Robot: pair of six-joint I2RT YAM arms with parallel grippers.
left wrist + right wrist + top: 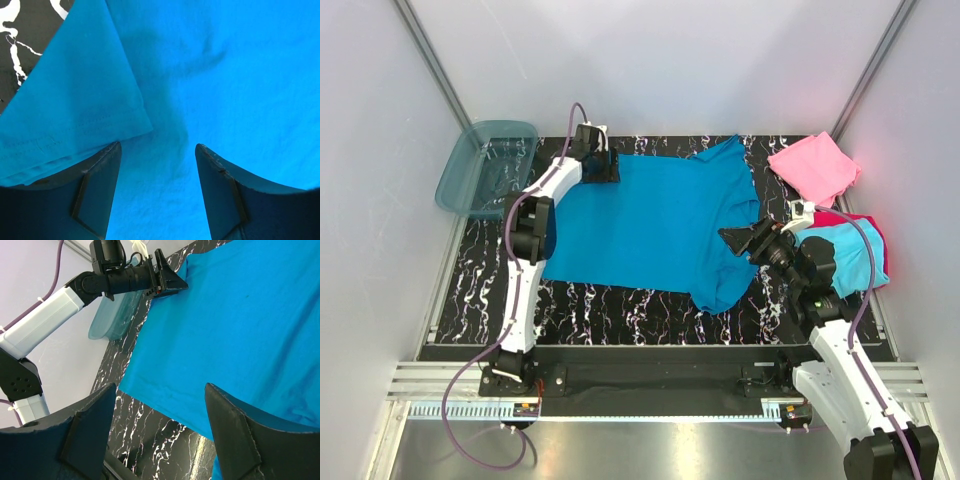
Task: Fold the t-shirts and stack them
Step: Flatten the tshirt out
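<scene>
A large teal-blue t-shirt (650,225) lies spread out on the black marbled mat (480,280). My left gripper (603,165) is down at the shirt's far left corner, jaws open. In the left wrist view the left gripper (157,150) has only flat cloth (225,75) below its gap, with a turned-over flap of the shirt (75,110) beside the left finger. My right gripper (740,240) stands open at the shirt's right side. In the right wrist view the right gripper (160,390) is open over the shirt's near edge (240,325), holding nothing.
A folded pink t-shirt (815,165) lies at the far right. A cyan shirt (855,255) sits folded on a magenta-red one (865,222) beside the right arm. A translucent blue tub (485,168) stands on the mat's far left corner.
</scene>
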